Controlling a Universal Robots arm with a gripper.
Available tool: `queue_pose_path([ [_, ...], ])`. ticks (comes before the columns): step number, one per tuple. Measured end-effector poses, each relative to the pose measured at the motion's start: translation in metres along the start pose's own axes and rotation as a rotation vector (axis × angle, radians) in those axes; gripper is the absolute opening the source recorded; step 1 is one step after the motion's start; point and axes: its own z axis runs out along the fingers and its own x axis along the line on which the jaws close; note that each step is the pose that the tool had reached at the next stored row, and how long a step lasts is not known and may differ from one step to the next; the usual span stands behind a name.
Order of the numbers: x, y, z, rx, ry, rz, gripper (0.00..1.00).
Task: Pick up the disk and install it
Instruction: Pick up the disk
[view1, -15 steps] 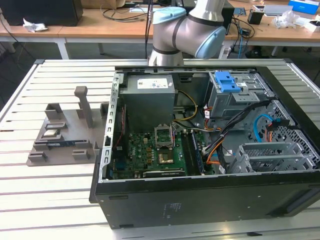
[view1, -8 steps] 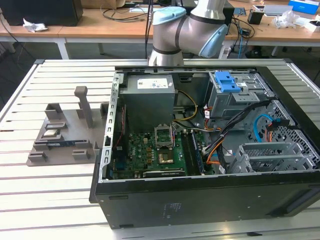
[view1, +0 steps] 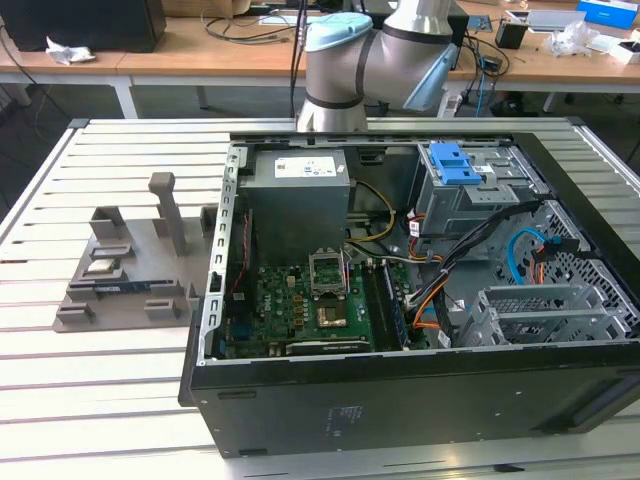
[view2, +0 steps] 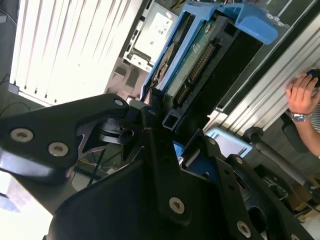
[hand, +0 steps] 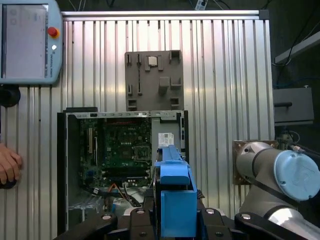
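Observation:
The disk (view2: 197, 57) shows edge-on in the second wrist view, with a blue plastic carrier around a green circuit board and its connector row facing me. My gripper (view2: 165, 117) is shut on its near end, black fingers pressing both sides. In the first wrist view the disk's blue carrier (hand: 175, 192) stands up from the gripper (hand: 172, 220), held high over the open computer case (hand: 120, 150). The grey drive cage (view1: 470, 195) with its blue latch (view1: 452, 162) sits at the case's back on the exterior view's right.
A grey power supply box (view1: 300, 190) and the green motherboard (view1: 310, 305) lie inside the case. A grey fixture plate (view1: 130, 265) rests on the slatted table on the exterior view's left. A person's hand (hand: 7, 165) rests at the table edge, near a teach pendant (hand: 27, 42).

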Motion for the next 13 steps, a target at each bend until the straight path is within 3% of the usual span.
queue_pose_path([
  [2, 0.0002, -0.0077, 0.0017, -0.0013, -0.0002, 0.000, 0.36],
  [5, -0.0002, -0.0364, 0.0067, -0.0055, 0.0000, 0.000, 0.36],
  [8, -0.0006, -0.0580, 0.0128, -0.0082, 0.0008, 0.000, 0.36],
  [13, -0.0010, -0.0822, 0.0218, -0.0118, 0.0014, 0.000, 0.36],
])
